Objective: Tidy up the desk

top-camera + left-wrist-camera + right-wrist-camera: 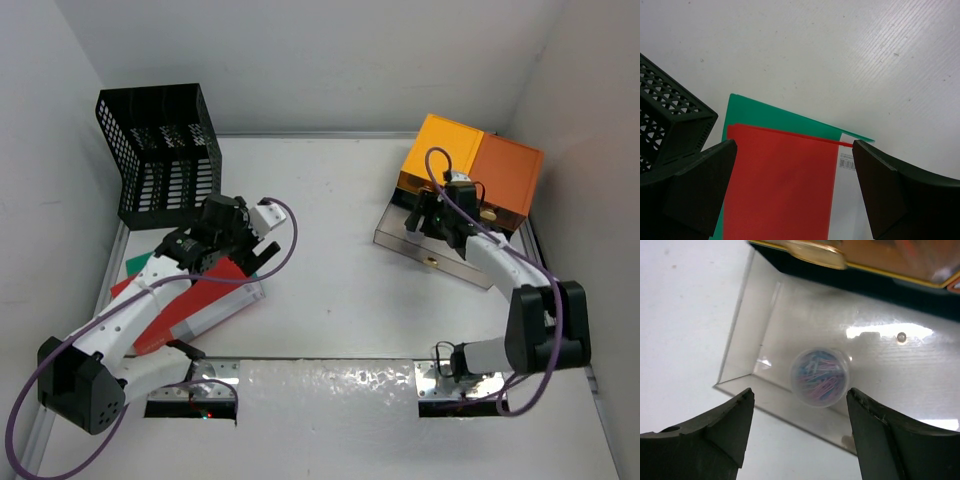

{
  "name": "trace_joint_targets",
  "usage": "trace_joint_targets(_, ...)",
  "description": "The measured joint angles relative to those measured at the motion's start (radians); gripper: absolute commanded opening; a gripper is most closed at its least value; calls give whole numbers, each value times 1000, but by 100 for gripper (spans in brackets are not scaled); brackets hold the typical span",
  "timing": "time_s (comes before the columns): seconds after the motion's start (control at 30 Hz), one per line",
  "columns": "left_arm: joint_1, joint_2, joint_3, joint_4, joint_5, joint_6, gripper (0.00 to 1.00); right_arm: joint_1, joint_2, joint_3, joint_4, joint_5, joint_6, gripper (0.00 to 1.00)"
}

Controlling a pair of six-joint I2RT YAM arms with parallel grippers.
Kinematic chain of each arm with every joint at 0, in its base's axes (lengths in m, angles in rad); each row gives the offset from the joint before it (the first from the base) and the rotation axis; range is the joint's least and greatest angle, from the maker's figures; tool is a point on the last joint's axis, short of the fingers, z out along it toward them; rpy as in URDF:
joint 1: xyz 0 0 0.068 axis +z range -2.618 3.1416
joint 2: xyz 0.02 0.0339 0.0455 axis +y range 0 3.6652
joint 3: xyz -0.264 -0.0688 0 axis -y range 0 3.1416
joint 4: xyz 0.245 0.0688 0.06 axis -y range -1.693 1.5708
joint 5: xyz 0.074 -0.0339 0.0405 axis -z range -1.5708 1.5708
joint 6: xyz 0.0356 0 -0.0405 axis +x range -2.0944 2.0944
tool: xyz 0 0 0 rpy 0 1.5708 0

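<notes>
The desk is a white tabletop inside white walls. A red folder lies on a green folder at the left. My left gripper hovers open and empty over their far end; in the left wrist view its fingers stand either side of the red folder and green folder. My right gripper is open above a pulled-out clear drawer. In the right wrist view the gripper is above a round clear tub of coloured paper clips in that drawer.
A black mesh rack stands at the back left, close to the folders. Orange drawer boxes stand at the back right against the wall. A white strip with a barcode is part of the red folder. A shiny rail runs along the near edge.
</notes>
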Motion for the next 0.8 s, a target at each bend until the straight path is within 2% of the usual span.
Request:
trace_joint_targets(0.1,0,0,5,-7,1,-1,100,51,-75,20,-46,48,-35,69)
trace_joint_targets(0.13,0,0,8,-7,2,0,100,60,-100,20,-61,61,-43,58)
trace_joint_targets(0.17,0,-1,10,-7,2,-1,100,74,-126,19,-79,75,-51,52)
trace_joint_targets(0.2,0,-3,11,-7,3,0,100,84,-149,19,-94,85,-58,41)
trace_joint_targets(0.23,0,-8,11,-6,3,0,100,97,-173,13,-105,98,-67,16)
trace_joint_targets(0.27,0,-13,11,-6,2,0,100,111,-196,1,-105,105,-72,4)
trace_joint_targets(0.3,0,-18,10,-2,-1,0,100,124,-220,-18,-107,111,-76,0)
trace_joint_targets(0.4,0,-27,-8,27,-16,-4,100,161,-288,-101,-128,130,-67,0)
trace_joint_targets(0.53,0,7,-41,51,-35,-11,100,169,-303,-194,-151,132,-53,0)
trace_joint_targets(0.67,0,23,-89,82,-78,-16,100,172,-233,-239,-142,157,-45,0)
trace_joint_targets(0.8,0,-8,-147,95,-129,-14,100,172,-147,-248,-72,257,-21,0)
